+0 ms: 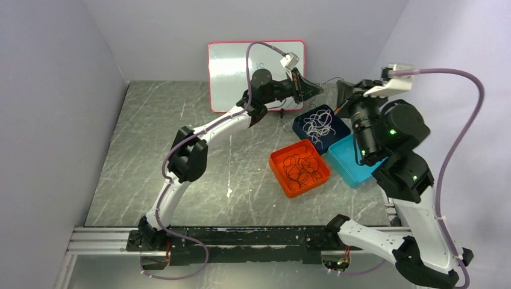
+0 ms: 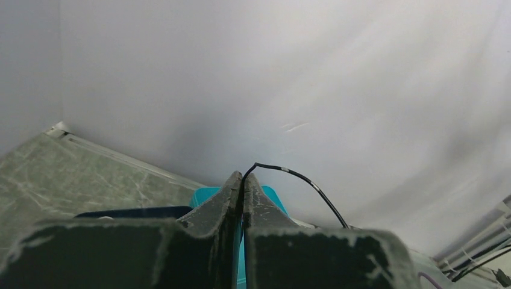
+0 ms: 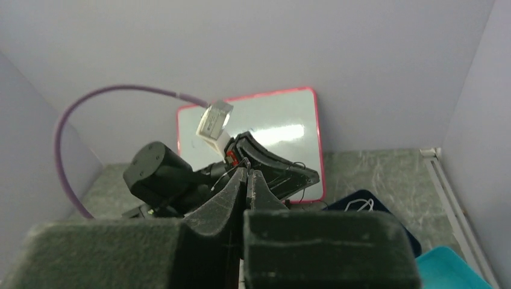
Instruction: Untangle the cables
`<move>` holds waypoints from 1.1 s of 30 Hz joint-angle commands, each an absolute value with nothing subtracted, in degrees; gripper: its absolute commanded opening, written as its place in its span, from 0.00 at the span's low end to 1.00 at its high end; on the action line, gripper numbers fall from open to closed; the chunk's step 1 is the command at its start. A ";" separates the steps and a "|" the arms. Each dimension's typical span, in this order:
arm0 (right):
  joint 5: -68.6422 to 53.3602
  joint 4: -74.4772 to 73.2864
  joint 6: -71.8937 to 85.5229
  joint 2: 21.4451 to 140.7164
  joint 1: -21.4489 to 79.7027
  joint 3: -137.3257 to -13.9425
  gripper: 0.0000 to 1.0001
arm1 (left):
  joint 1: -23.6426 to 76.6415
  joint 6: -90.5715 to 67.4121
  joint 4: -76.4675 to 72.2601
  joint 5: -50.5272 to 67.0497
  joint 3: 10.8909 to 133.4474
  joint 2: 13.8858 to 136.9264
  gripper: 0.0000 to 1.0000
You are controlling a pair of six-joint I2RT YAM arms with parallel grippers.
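Observation:
My left gripper [image 1: 314, 90] is raised at the far side, in front of the whiteboard. It is shut on a thin black cable [image 2: 301, 176] that arcs out of its tips [image 2: 243, 176] to the right. Facing it, my right gripper [image 1: 342, 94] is shut too, with a thin black cable [image 3: 228, 176] pinched at its tips [image 3: 247, 171]. A short stretch of black cable [image 1: 330, 80] spans the gap between the two grippers. Below them, black cables [image 1: 301, 168] lie curled in the orange tray [image 1: 278, 161], and white cables [image 1: 318, 125] in the dark blue tray [image 1: 341, 124].
A teal tray [image 1: 346, 162] stands to the right of the orange one, partly under my right arm. A red-framed whiteboard [image 1: 229, 72] leans on the back wall. Grey walls close in the table on the left, back and right.

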State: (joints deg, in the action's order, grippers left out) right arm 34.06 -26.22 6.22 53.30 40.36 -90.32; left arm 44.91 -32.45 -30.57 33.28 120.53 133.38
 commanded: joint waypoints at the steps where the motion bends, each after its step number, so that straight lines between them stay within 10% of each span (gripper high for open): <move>1: 33.59 -30.71 6.69 54.88 40.59 -89.69 0.00 | 45.63 -33.29 -30.00 36.67 121.20 132.59 0.07; 33: -17.86 -23.58 0.48 63.52 40.61 -66.80 0.04 | 40.61 -34.44 -31.08 43.40 116.38 132.68 0.07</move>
State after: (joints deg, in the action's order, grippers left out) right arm -6.90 -27.92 0.51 62.37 40.36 -74.22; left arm 41.98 -36.40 -32.91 40.01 113.16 133.38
